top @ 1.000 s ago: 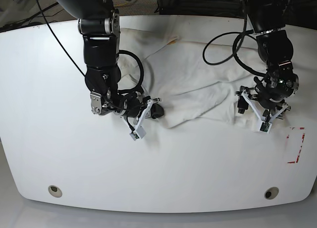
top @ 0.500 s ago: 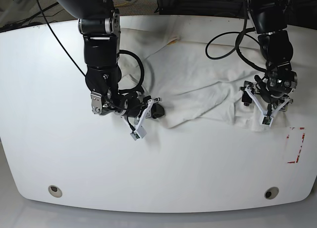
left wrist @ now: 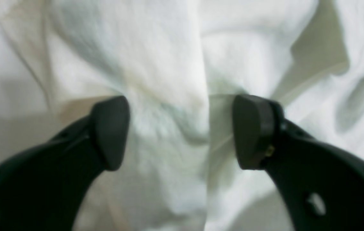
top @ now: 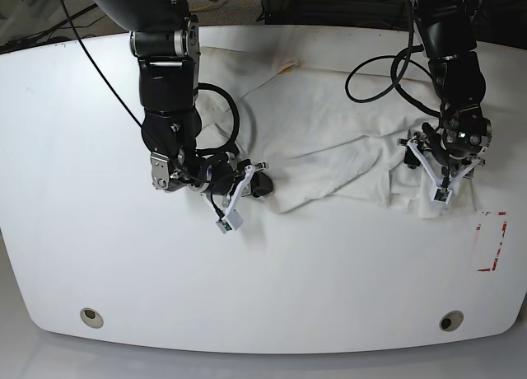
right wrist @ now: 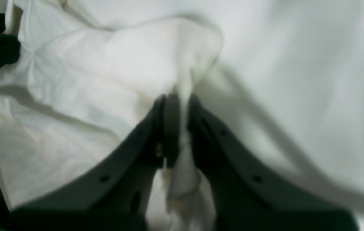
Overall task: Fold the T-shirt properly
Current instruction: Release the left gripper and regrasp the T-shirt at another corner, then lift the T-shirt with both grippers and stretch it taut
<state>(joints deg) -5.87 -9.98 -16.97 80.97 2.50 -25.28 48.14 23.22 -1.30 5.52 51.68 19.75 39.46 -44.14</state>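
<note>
My left gripper (left wrist: 182,131) hangs with jaws spread wide; my right gripper (right wrist: 182,128) is pinched tight, arm low.

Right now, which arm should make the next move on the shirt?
Left. The right gripper is already shut on the T-shirt edge, but the left gripper has open jaws straddling a ridge of cloth, so closing there probably comes next.

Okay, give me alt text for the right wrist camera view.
The right gripper is pinched shut on a bunched fold of the white T-shirt. Rumpled cloth spreads to the left, and smoother blurred white lies to the right.
</note>
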